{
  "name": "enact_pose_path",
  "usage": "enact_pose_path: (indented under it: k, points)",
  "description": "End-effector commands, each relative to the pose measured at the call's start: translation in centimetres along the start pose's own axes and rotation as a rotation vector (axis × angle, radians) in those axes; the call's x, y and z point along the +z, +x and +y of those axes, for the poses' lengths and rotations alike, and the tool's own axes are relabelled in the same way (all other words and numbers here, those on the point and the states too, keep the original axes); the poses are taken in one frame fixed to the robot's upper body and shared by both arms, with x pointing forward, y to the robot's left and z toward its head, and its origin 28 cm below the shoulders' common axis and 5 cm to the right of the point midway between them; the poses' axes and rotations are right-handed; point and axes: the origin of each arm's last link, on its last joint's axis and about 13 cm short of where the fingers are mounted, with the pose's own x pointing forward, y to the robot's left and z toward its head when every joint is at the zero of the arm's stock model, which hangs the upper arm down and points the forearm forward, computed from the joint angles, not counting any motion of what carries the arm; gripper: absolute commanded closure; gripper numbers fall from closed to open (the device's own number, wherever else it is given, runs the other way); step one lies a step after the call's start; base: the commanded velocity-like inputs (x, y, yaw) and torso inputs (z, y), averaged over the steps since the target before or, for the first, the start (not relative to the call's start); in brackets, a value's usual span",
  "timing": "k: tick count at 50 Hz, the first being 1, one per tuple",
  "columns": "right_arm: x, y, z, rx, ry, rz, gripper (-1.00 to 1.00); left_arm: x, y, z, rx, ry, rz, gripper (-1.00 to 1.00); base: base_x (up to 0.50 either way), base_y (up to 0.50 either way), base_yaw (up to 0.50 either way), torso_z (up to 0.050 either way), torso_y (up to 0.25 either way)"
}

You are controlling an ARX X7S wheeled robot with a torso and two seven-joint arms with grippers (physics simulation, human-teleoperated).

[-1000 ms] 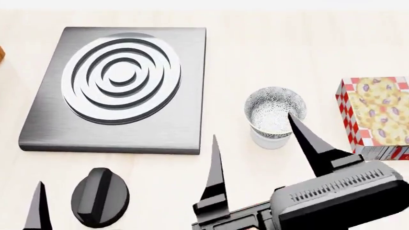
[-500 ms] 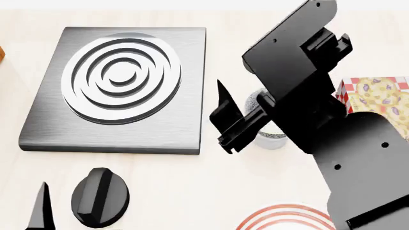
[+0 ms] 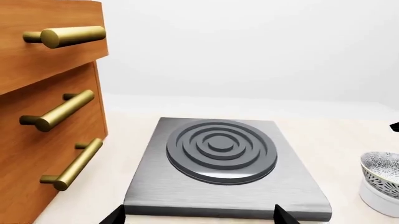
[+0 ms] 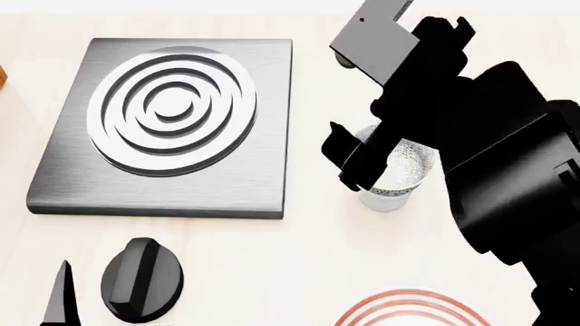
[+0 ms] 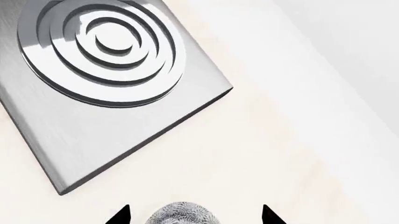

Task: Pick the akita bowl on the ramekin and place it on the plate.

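Note:
The akita bowl (image 4: 406,166), speckled grey and white, sits on the white ramekin (image 4: 385,200) to the right of the stove plate. My right arm hangs over it and hides much of it in the head view. One dark finger (image 4: 349,159) shows at the bowl's left side. In the right wrist view my right gripper (image 5: 195,215) is open, with the bowl's rim (image 5: 181,214) between the fingertips and apart from both. The red-ringed plate (image 4: 408,309) lies at the near edge. My left gripper (image 3: 199,217) is open and holds nothing. The bowl (image 3: 381,170) and ramekin (image 3: 377,198) show at that view's edge.
A grey stove plate (image 4: 81,170) with raised rings lies at the left. A black knob (image 4: 140,278) stands near the front, beside my left fingertip (image 4: 59,299). Wooden drawers (image 3: 37,112) with brass handles rise beside the stove plate.
My right arm has swung up from the near edge and over the bowl, so its fingers now stand on either side of it. The plate's rim came into view. The bowl has not moved.

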Motion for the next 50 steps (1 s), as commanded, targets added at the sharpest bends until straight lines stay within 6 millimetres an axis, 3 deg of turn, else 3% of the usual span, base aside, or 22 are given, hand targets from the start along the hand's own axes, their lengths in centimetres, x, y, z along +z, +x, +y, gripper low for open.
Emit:
enact_pose_path:
  k: [1,15,50]
  points:
    - [0.5,1.4,-1.3,0.039,-0.053,0.088,-1.0,0.0,0.0,0.1,0.009,-0.006,0.0,-1.0,0.0,0.0,0.0,0.0,0.0]
    - [-0.6,2.8,0.2,0.16,-0.068,0.131,-1.0,0.0,0.0,0.1,0.01,-0.01,0.0,-1.0,0.0,0.0,0.0,0.0,0.0]
    - [-4.1,4.9,2.0,0.178,-0.001,0.25,-1.0,-0.2,0.0,0.3,0.019,-0.002,0.005,-1.0,0.0,0.0,0.0,0.0,0.0]
